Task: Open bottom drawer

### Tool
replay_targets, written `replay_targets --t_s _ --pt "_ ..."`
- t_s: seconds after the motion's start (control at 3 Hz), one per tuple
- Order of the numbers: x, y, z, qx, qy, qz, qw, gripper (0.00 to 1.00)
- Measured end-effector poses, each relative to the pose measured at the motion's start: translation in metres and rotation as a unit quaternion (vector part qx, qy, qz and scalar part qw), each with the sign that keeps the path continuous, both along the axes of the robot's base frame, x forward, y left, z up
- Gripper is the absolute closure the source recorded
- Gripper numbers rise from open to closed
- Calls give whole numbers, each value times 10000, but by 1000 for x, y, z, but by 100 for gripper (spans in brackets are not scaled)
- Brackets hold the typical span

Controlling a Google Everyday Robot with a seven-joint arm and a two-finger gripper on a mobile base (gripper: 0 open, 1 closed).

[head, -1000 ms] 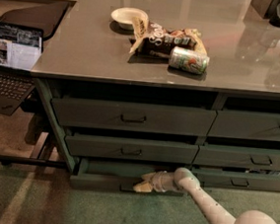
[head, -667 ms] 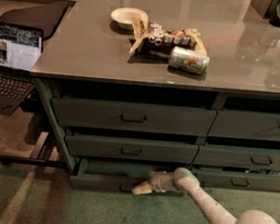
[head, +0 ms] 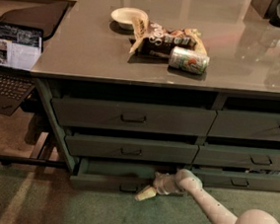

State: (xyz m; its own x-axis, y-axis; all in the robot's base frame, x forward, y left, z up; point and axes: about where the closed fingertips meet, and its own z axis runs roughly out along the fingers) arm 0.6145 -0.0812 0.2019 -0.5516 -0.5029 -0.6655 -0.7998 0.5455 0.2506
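The bottom drawer (head: 98, 180) is the slim dark green one at the foot of the left stack, with a small dark handle (head: 128, 188) at its centre. It stands pulled out a little, and a strip of its green inside shows behind the front. My gripper (head: 144, 193) is low at the drawer's front, just right of the handle, with its pale fingers pointing down and left. My white arm (head: 205, 202) reaches in from the lower right.
Two taller green drawers (head: 132, 117) sit above, and a like stack (head: 249, 157) stands to the right. The grey counter (head: 87, 44) bears a bowl (head: 128, 16), a snack bag (head: 162, 37) and a can (head: 188, 60). A laptop (head: 8, 61) sits at left. Green carpet lies below.
The gripper has slid a little to the right and toward the camera along the bottom drawer's front. The drawer stands about where it was.
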Motion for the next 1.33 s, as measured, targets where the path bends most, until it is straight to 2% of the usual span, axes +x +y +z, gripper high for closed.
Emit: replay_targets --t_s 0.33,0.67,1.33 --pt "-5 -12 -13 -231 126 68 9996 0" --pt "-6 -17 -16 -294 180 99 9994 15" --pt "-8 -19 -11 -325 190 119 9992 59"
